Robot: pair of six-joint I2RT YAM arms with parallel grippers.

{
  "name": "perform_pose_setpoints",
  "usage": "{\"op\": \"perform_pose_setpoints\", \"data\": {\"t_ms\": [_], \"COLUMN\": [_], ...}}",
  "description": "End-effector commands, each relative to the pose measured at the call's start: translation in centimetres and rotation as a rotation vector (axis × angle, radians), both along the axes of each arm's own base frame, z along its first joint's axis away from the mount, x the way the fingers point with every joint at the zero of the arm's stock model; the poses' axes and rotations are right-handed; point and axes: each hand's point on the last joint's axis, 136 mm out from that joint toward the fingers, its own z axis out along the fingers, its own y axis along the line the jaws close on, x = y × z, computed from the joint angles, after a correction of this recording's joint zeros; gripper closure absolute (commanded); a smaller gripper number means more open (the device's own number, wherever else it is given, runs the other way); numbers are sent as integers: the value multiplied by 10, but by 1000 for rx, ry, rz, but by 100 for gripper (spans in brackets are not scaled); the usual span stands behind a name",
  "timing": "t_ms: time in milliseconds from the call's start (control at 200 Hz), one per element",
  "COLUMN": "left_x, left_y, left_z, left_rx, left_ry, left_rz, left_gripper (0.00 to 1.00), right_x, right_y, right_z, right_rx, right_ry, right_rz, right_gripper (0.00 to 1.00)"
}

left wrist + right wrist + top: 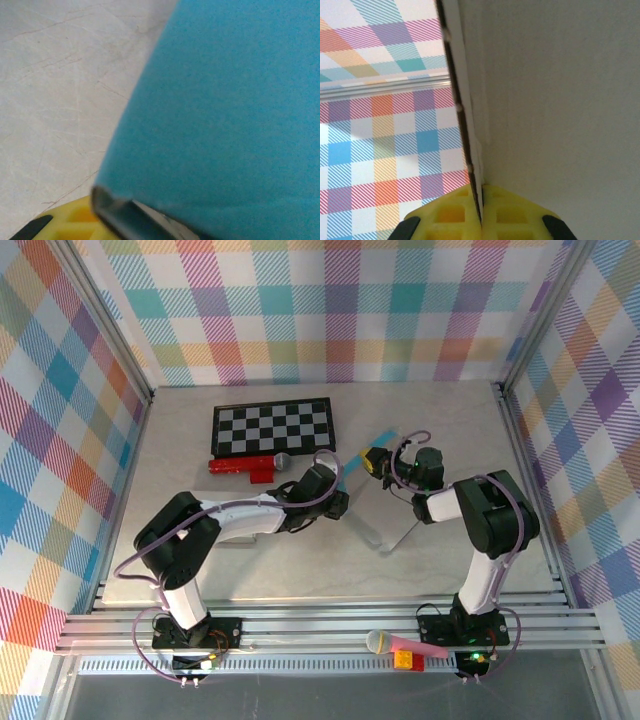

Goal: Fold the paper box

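Observation:
The paper box [352, 477], blue outside and white inside, hangs partly folded above the table's middle, between my two grippers. My left gripper [338, 502] is at its left side. In the left wrist view a blue panel [225, 110] runs down against my yellow finger [65, 222] into the jaws, hiding the other finger. My right gripper [375, 462] holds the box's far right edge. Its yellow fingers [445, 215] are shut on a thin white panel [555, 90], seen edge-on.
A black-and-white chessboard [272, 427] lies at the back left, with a red toy microphone [250, 466] just in front of it. A pink microphone [400, 644] rests on the near rail. Plaid walls [60, 420] and aluminium posts enclose the table [180, 460].

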Motion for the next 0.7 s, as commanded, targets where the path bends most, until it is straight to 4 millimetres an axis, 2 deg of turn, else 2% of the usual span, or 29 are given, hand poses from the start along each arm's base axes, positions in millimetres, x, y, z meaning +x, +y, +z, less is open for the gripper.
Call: {"op": "perform_pose_setpoints", "data": {"t_ms": [0, 340, 485, 570, 695], "left_x": [5, 13, 16, 16, 18], "left_y": [-1, 1, -4, -5, -9], "left_z": [-3, -10, -12, -14, -10], "left_rx": [-8, 20, 13, 21, 32], "left_ry": [-28, -39, -37, -32, -46], "left_rz": [75, 185, 218, 242, 263], "left_gripper": [66, 71, 72, 76, 76], "right_x": [-5, -8, -10, -10, -12], "right_y": [4, 5, 4, 3, 2], "right_z": [-4, -4, -1, 0, 1], "right_rx": [36, 53, 58, 62, 65], "right_ry": [15, 35, 37, 40, 46], "right_rz": [-12, -31, -37, -44, -49], "right_gripper": [100, 100, 100, 100, 100]}}
